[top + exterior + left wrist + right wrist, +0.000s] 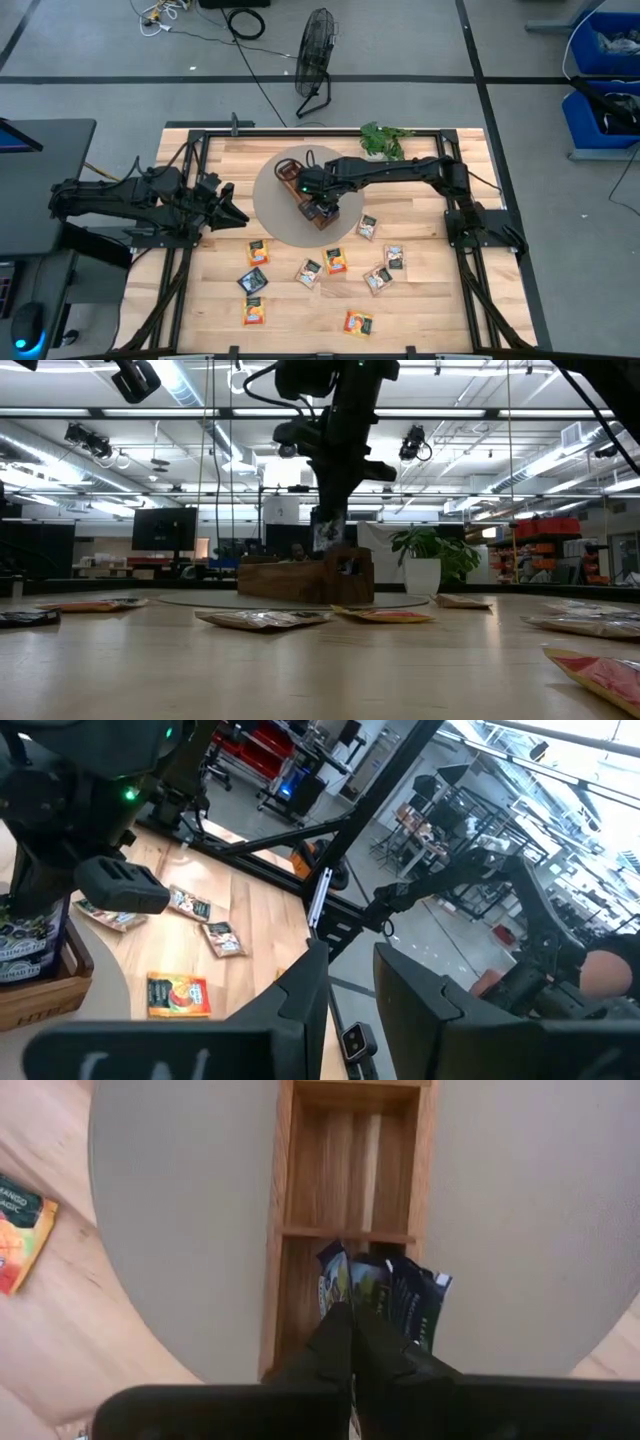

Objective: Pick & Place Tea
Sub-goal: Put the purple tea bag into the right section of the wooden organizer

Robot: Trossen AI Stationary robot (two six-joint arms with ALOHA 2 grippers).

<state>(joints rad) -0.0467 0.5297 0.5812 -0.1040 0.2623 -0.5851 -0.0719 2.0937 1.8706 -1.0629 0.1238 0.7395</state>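
The right gripper (352,1342) is hanging straight above the brown three-compartment wooden tray (350,1150), fingers pinched tight together, gripping a dark blue tea sachet. Dark blue-teal tea sachets (385,1295) are standing upright in the compartment right at its fingertips. More flat square sachets (336,262) are lying loose on the table, nearer this arm. The left gripper (228,208) is waiting, part-open, at the table's left edge.

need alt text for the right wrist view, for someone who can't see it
Looking straight down, the right claw, shut, sits over a wooden tray on a round grey mat, right by a bunch of dark blue tea sachets standing in one compartment. The next compartment is empty, and an orange sachet lies on the wooden table beside the mat.
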